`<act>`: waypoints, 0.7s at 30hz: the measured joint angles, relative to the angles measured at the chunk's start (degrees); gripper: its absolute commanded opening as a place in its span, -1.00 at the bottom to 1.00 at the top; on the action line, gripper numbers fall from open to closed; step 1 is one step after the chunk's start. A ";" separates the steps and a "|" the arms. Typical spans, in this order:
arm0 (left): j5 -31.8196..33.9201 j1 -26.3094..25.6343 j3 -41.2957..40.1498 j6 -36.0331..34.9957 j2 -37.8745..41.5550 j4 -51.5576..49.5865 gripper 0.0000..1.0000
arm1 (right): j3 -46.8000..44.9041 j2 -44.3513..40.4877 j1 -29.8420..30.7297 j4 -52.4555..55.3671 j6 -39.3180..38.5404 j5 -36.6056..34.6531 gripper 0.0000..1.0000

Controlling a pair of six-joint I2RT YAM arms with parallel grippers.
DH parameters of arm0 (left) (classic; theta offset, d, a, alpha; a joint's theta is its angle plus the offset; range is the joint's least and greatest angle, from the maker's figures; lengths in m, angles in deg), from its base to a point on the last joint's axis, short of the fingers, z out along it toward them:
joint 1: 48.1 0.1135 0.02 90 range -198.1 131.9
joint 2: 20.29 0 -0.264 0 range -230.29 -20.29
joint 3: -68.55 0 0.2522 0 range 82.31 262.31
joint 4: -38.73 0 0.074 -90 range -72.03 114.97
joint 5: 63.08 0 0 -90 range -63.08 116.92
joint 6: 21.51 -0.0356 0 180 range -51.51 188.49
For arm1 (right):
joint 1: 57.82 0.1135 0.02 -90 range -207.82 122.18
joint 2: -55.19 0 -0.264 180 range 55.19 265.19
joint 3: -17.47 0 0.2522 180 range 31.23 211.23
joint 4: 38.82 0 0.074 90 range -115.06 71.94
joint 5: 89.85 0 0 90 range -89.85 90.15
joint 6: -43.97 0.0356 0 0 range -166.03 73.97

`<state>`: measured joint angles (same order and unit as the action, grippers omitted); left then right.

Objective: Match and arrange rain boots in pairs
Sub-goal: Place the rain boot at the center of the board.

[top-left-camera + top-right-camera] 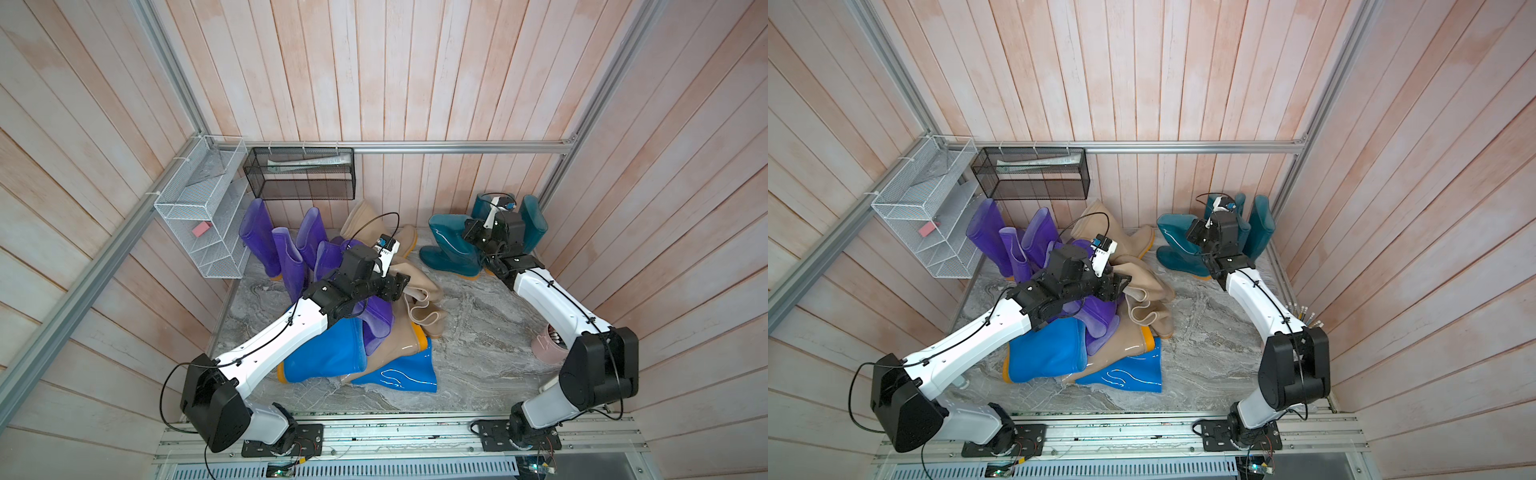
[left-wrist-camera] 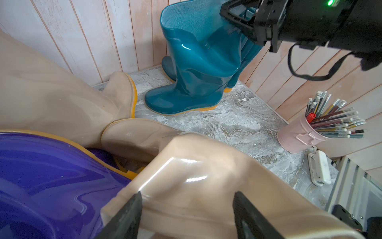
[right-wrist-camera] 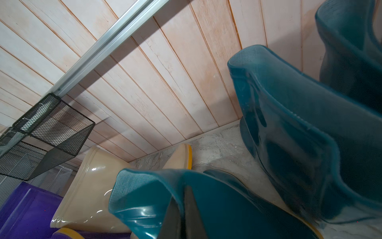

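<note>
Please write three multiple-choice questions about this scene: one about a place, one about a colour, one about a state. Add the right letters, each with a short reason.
1. Where does the pink cup of pencils stand?
A. in the white wire rack
B. on the floor beside the right arm
C. among the purple boots

2. What colour are the two boots lying closest to the robot?
A. red
B. bright blue
C. green

3. How is the right claw?
A. wide open above the floor
B. shut on a pencil
C. shut on a teal boot at its rim

1 B: the cup stands on the marble next to that arm.
2 B: both top views show the bright blue boots at the heap's near end.
3 C: the right wrist view shows it pinching the teal rim.
</note>
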<state>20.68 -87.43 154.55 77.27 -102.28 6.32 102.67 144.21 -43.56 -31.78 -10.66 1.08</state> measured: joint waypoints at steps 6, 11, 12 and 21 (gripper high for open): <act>-1.22 0.00 1.07 -0.15 -0.20 -0.02 0.63 | -6.38 -3.52 1.07 -1.01 0.46 0.63 -0.47; -1.86 0.00 2.78 -0.66 -1.33 -0.04 0.71 | -4.94 -7.19 0.24 0.17 -5.64 5.68 0.32; -2.10 0.00 3.21 -0.70 -1.68 -0.07 0.73 | -3.43 -7.43 -0.33 1.07 -7.45 7.41 0.38; -2.95 0.17 7.41 -0.85 -4.26 -0.24 0.80 | 4.81 -6.27 -4.50 5.55 -19.28 21.31 0.68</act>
<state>17.73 -87.26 161.96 76.42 -106.55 6.08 107.48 137.93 -48.06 -26.23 -29.94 22.39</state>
